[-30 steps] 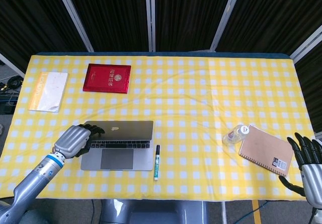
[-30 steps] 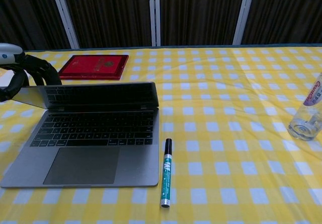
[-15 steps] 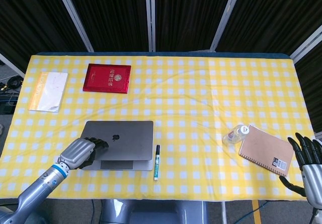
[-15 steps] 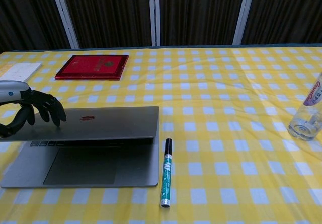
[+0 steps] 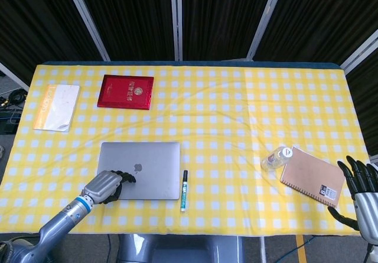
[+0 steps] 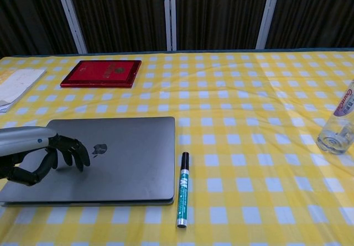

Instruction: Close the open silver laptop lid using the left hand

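The silver laptop lies flat on the yellow checked cloth with its lid down, logo facing up. My left hand rests on the lid near its front left part, fingers curled down with the tips touching the lid beside the logo. It grips nothing. My right hand hangs off the table's right front corner, fingers spread, holding nothing; the chest view does not show it.
A green marker lies just right of the laptop. A red booklet and a pale notebook lie at the back left. A clear bottle and a brown spiral notebook sit at the right.
The laptop lid has gone from half open to fully down. My left hand followed it downward and toward the front edge. The right hand has stayed still.
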`<state>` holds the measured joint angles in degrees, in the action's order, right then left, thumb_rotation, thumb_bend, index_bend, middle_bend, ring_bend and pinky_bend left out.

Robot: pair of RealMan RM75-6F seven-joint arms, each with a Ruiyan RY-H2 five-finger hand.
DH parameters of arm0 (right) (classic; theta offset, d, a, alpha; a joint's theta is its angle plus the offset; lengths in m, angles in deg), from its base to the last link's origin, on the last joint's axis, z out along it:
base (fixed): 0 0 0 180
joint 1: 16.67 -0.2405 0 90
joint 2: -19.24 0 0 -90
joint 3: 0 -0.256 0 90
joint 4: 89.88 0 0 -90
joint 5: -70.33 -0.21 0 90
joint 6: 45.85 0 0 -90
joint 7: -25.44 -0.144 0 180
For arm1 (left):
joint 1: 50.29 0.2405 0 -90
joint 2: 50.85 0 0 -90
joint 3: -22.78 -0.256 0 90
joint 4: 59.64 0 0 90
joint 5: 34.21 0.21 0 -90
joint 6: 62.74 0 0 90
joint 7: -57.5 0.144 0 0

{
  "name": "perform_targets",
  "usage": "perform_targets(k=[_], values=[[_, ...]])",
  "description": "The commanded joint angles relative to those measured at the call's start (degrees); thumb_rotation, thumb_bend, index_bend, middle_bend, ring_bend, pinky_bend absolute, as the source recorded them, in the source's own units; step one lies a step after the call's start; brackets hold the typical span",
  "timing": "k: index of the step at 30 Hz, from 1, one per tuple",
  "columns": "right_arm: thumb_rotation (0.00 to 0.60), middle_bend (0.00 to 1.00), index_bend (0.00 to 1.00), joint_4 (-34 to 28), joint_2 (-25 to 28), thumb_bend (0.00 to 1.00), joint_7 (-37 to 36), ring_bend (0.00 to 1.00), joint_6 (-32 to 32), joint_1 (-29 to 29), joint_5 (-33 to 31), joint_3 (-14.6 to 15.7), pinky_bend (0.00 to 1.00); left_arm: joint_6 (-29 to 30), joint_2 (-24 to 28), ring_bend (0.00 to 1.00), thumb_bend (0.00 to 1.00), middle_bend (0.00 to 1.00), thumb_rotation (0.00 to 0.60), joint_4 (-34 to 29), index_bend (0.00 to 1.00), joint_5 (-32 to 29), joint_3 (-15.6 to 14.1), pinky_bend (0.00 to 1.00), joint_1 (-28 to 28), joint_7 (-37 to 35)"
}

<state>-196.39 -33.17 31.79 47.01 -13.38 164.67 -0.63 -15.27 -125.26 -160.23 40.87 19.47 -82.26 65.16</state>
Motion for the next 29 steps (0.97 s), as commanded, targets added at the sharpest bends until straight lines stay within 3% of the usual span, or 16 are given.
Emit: perform_targets(k=[1,5,10,13,14,15,17,19,20,24,29], values=[[0.600,0.00,0.00,0.0,0.0,0.00,0.0,0.00,0.0,0.0,0.0,0.0,0.00,-0.4,-1.3,0.26,1.00,0.27,0.600,1.0,0.27,0.2,-0.2,0.32,-0.1,-0.5],[0.600,0.00,0.00,0.1,0.2,0.00,-0.5,0.00,0.2,0.1,-0.1,0.0,0.00,2.7,-0.8,0.26,1.00,0.28,0.600,0.0,0.29,3.1,0.5,0.32,0.7,-3.3],[0.600,0.00,0.00,0.1,0.4,0.00,-1.0,0.00,0.2,0.1,-0.1,0.0,0.00,13.7,1.3,0.27,1.00,0.28,0.600,-1.6,0.32,12.9,1.8,0.31,3.5,-9.2],[0.600,0.00,0.00,0.0,0.4,0.00,-1.0,0.00,0.3,0.1,0.2,0.0,0.00,19.2,2.7,0.20,0.99,0.22,0.600,-2.3,0.29,15.3,2.3,0.17,5.4,-8.3],[0.600,0.00,0.00,0.0,0.4,0.00,-0.9,0.00,0.3,0.1,0.3,0.1,0.00,21.5,3.3,0.16,0.95,0.19,0.600,-3.0,0.27,15.5,2.5,0.11,6.5,-6.5],[0.600,0.00,0.00,-0.1,0.4,0.00,-0.8,0.00,0.4,0.2,0.5,0.1,0.00,23.7,3.6,0.08,0.81,0.13,0.600,-3.4,0.23,15.4,2.9,0.05,7.5,-4.4],[0.600,0.00,0.00,-0.1,0.3,0.00,-0.3,0.00,0.8,0.3,0.7,0.1,0.00,31.9,2.9,0.00,0.36,0.02,0.600,-3.2,0.15,15.1,4.3,0.00,11.6,3.7],[0.600,0.00,0.00,-0.2,0.2,0.00,0.1,0.00,0.9,0.4,0.5,0.0,0.00,38.7,0.4,0.00,0.10,0.00,0.600,-2.9,0.09,15.7,4.1,0.00,15.5,10.5],[0.600,0.00,0.00,-0.2,0.2,0.00,0.1,0.00,0.8,0.4,0.5,0.0,0.00,40.5,-0.4,0.00,0.03,0.00,0.600,-3.0,0.05,15.8,3.8,0.00,16.8,12.4],[0.600,0.00,0.00,-0.1,0.1,0.00,0.3,0.00,0.7,0.3,0.3,-0.1,0.00,44.4,-1.0,0.00,0.00,0.00,0.600,-4.1,0.00,14.9,2.3,0.00,20.8,15.5],[0.600,0.00,0.00,-0.1,-0.1,0.00,0.3,0.00,0.5,0.2,0.0,-0.1,0.00,43.6,1.5,0.00,0.00,0.00,0.600,-8.0,0.00,10.4,0.9,0.00,23.4,20.6]])
